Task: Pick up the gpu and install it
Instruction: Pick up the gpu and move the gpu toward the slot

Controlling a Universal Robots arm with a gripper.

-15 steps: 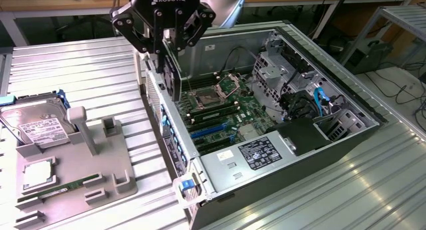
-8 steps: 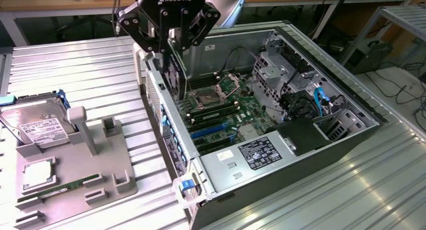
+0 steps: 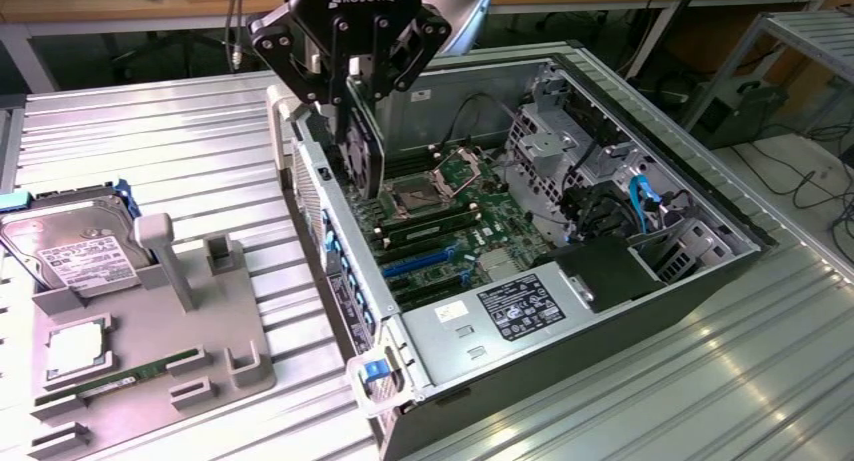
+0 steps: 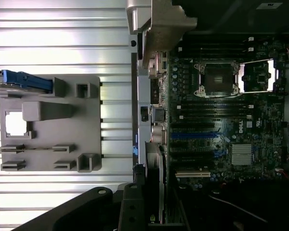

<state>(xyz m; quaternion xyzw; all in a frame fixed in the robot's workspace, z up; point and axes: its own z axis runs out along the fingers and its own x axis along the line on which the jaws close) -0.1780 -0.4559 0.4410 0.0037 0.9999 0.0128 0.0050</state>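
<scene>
The graphics card (image 3: pixel 363 151) hangs on edge from the fingers (image 3: pixel 358 99), which are clamped on its upper edge, one on each face. Its dark body drops straight down below them. In the wrist view the card (image 4: pixel 155 183) shows edge-on as a thin grey strip running away from the fingers along the rear wall of the computer case (image 3: pixel 694 271).

Under the fingers lies the case's rear edge, with the motherboard (image 3: pixel 467 221) just beyond. The card's lower edge seems to sit above the board, not in it. How close it comes to the board I cannot tell. The blue slots (image 3: pixel 420 261) lie below and to one side of the fingers, towards the power supply (image 3: pixel 521 311), and nothing is plugged into them.

Well away from the fingers, on the exterior view's left, the grey holder (image 3: pixel 200 361) rests on the ribbed tabletop (image 3: pixel 160 131). It carries the hard drive (image 3: pixel 67 246) and the green memory stick (image 3: pixel 127 376), and several of its upright brackets stand bare.

By my judgement the pick-up is done: the card is off the holder, firmly gripped and brought over the open case. The install itself is left, since the card is not lined up in a slot or pressed home.
</scene>
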